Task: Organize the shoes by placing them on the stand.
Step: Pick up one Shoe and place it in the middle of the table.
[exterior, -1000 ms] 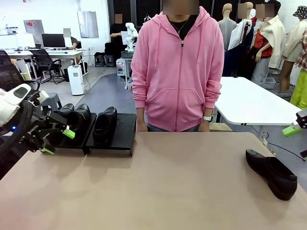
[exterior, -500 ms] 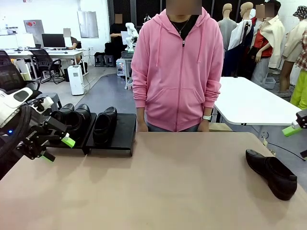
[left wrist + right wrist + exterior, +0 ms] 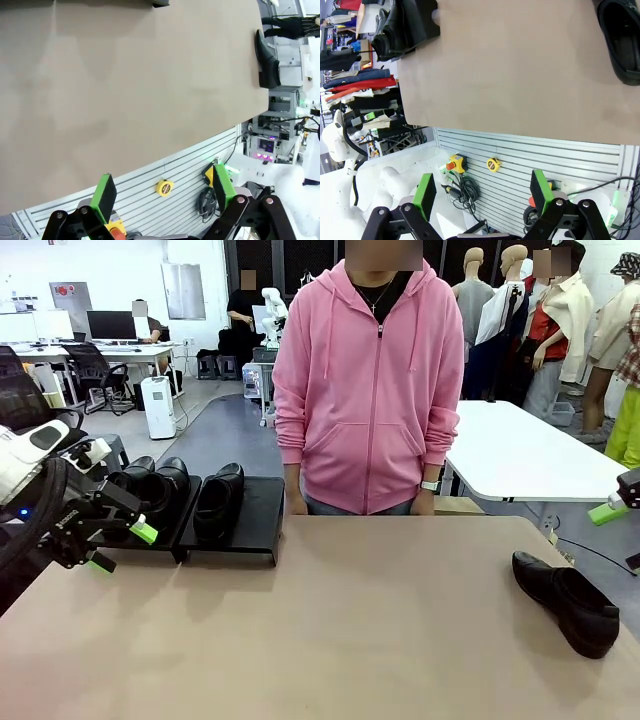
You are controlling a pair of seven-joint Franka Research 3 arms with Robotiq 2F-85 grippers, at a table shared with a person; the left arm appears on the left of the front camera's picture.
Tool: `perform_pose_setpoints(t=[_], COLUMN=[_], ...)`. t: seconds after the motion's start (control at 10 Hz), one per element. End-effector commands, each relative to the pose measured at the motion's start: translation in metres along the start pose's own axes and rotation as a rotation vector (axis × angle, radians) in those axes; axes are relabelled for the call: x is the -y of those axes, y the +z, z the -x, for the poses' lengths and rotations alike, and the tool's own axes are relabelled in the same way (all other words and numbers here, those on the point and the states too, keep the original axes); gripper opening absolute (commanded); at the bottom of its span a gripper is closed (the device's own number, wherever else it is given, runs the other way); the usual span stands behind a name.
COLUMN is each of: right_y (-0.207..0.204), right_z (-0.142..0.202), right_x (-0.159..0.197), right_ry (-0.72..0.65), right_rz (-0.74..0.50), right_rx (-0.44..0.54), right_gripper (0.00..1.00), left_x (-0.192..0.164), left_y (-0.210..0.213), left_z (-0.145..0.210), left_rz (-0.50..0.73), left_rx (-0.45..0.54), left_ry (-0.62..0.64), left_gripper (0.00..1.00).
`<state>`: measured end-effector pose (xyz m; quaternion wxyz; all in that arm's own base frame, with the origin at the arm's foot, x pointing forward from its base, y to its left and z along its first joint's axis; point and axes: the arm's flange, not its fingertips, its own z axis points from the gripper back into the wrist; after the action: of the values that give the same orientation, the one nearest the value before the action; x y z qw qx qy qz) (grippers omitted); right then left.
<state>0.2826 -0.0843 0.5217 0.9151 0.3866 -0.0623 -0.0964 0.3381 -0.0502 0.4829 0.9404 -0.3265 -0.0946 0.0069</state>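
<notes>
The black stand (image 3: 258, 512) sits at the table's far left with three black shoes on it: two close together (image 3: 158, 485) and a third (image 3: 218, 500) to their right. The stand's right end is bare. Another black shoe (image 3: 568, 602) lies on the table at the right edge, also seen as shoe (image 3: 265, 57) and shoe (image 3: 620, 42). My left gripper (image 3: 122, 548) hangs open and empty just in front of the stand's left end. My right gripper (image 3: 482, 192) is open and empty, and one of its green pads (image 3: 607, 510) shows at the right border.
A person in a pink hoodie (image 3: 370, 390) stands at the far edge of the tan table (image 3: 340, 620), arms down. A white table (image 3: 520, 455) stands behind on the right. The right wrist view shows the stand with shoes (image 3: 402, 25) at its top left.
My left gripper has dropped slightly and drawn a little toward the near side, still open. The shoes, the person and the right gripper have stayed put.
</notes>
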Motion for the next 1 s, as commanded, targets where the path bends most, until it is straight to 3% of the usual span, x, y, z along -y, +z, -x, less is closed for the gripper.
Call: perform_pose_setpoints(t=[0.0, 0.1, 0.2, 0.3, 0.4, 0.5, 0.7, 0.9], right_y=[-0.035, -0.064, -0.087, -0.100, -0.083, -0.101, -0.118, -0.130], right_z=[-0.025, -0.055, -0.076, -0.085, -0.084, -0.061, -0.098, -0.143], right_x=[-0.030, -0.044, -0.054, -0.059, -0.063, -0.060, -0.060, -0.023], right_ry=[0.064, 0.081, 0.109, 0.090, 0.005, 0.133, 0.057, 0.004], right_rz=[0.319, 0.593, 0.718, 0.857, 0.879, 0.567, 0.846, 0.819], right_rx=[0.003, -0.014, -0.032, 0.059, 0.152, 0.027, 0.130, 0.109], right_gripper=[1.00, 1.00, 1.00, 1.00, 1.00, 1.00, 1.00, 1.00], left_x=[0.000, 0.000, 0.000, 0.000, 0.000, 0.000, 0.000, 0.000], left_y=[-0.003, -0.003, -0.003, -0.003, -0.003, -0.003, -0.003, -0.003], left_z=[-0.001, -0.001, -0.001, -0.001, -0.001, -0.001, -0.001, -0.001], left_rz=[0.018, 0.018, 0.018, 0.018, 0.018, 0.018, 0.018, 0.018], left_rx=[0.008, 0.008, 0.008, 0.008, 0.008, 0.008, 0.008, 0.008], left_ry=[-0.007, -0.007, -0.007, -0.007, -0.007, -0.007, -0.007, -0.007], left_gripper=[1.00, 1.00, 1.00, 1.00, 1.00, 1.00, 1.00, 1.00])
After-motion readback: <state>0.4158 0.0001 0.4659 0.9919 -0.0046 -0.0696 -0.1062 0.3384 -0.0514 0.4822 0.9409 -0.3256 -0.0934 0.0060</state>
